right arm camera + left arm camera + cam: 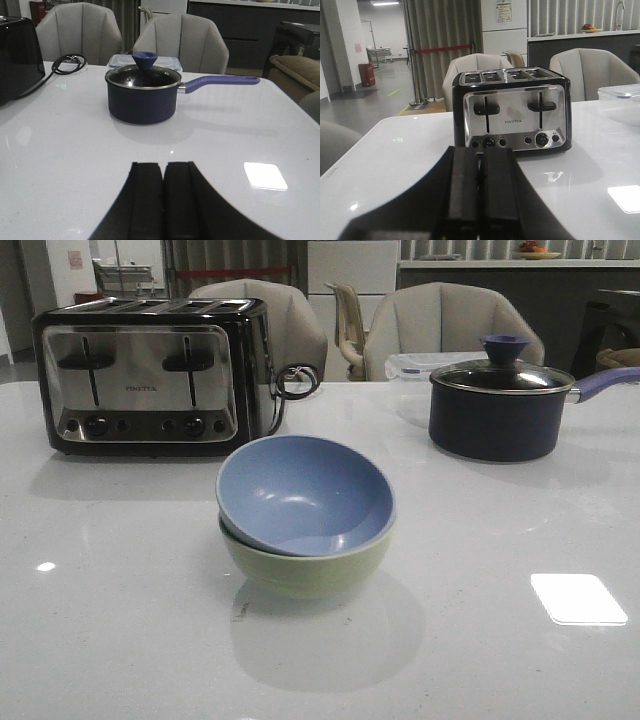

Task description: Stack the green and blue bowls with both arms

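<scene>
In the front view the dusty grey-blue bowl point(303, 493) rests tilted inside the pale sage green bowl point(306, 566) near the middle of the white table point(120, 620). Neither arm shows in the front view. My left gripper point(479, 150) is shut with nothing between its fingers, above the table and facing the toaster point(512, 110). My right gripper point(163, 165) is also shut and empty, above the table and facing the saucepan point(142, 91). The bowls do not appear in either wrist view.
A chrome and black toaster point(155, 375) stands at the back left with its cord point(295, 380) behind it. A dark navy saucepan point(500, 405) with a glass lid and blue handle point(605, 383) sits at the back right, a clear plastic box point(425, 364) behind it. Chairs point(450, 325) line the far edge.
</scene>
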Motion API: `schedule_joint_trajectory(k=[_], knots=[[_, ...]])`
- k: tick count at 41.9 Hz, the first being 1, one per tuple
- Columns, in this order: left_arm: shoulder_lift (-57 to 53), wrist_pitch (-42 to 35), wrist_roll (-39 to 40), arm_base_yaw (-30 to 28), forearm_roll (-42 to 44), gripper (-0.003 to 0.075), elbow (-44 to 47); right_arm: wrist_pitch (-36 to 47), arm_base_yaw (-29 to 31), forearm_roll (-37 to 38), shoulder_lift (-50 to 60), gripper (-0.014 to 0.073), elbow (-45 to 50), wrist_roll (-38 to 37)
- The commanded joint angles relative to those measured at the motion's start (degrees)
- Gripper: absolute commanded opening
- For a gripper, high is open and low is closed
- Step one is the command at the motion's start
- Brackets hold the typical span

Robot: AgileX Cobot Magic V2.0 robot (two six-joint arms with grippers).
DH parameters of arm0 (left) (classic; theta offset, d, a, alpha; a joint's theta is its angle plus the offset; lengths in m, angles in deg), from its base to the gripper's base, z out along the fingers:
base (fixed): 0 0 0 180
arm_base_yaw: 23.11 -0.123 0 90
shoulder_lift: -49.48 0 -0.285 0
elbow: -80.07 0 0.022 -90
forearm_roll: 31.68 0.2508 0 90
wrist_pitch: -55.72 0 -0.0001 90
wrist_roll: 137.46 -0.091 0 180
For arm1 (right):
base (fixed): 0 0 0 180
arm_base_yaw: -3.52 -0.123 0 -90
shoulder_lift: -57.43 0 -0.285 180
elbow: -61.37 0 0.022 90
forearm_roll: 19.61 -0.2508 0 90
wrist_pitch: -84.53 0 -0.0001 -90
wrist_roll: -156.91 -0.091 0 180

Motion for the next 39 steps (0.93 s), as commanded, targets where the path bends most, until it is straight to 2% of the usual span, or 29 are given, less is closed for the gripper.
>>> schedule_joint_trajectory(k=[1,39], knots=[[-1.0,-5.1,0.2,0.1,-0.5,0.0098,0.3,8.6,0.4,-0.4,1.5,0.0036,1.3,0.3],[-1.0,-5.1,0.2,0.1,-0.5,0.0098,0.3,8.0,0.4,-1.0,1.5,0.0036,1.6,0.3]])
